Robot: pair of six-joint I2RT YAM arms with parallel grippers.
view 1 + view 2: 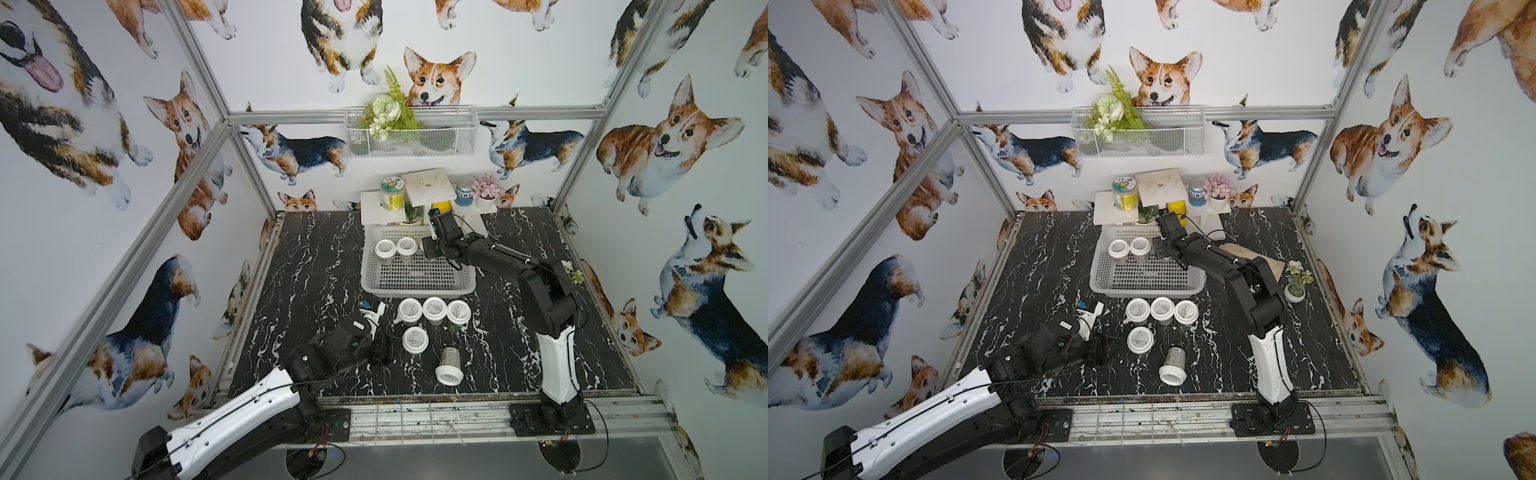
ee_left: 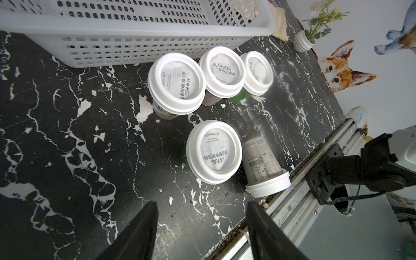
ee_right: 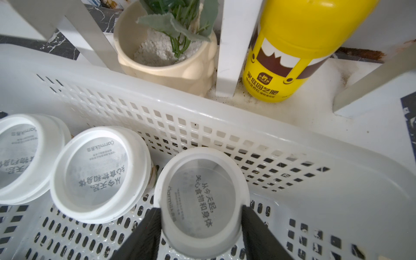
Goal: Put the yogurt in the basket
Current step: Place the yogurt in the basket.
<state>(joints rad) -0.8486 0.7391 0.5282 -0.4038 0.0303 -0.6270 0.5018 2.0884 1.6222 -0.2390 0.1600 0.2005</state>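
Note:
The white slotted basket (image 1: 415, 291) (image 3: 202, 110) stands at the back middle of the black marble table. Two yogurt cups (image 1: 385, 248) (image 1: 406, 246) stand inside it. A third yogurt cup (image 3: 202, 198) stands upright beside them, and my right gripper (image 3: 201, 211) (image 1: 430, 249) is open, its fingers close on either side of the lid. In front of the basket stand three yogurt cups (image 1: 409, 309) (image 1: 434, 308) (image 1: 458, 312), then one (image 2: 213, 150), and one lying on its side (image 2: 263, 162). My left gripper (image 2: 201, 207) (image 1: 384, 345) hangs open and empty just left of these.
Behind the basket stands a white shelf stand (image 1: 428, 187) with a labelled jar (image 1: 393, 193), a yellow bottle (image 3: 299, 45) and a cream plant pot (image 3: 171, 67). A small flower pot (image 1: 1296, 286) sits at the right. A wire-mesh basket with flowers (image 1: 411, 133) hangs on the back wall.

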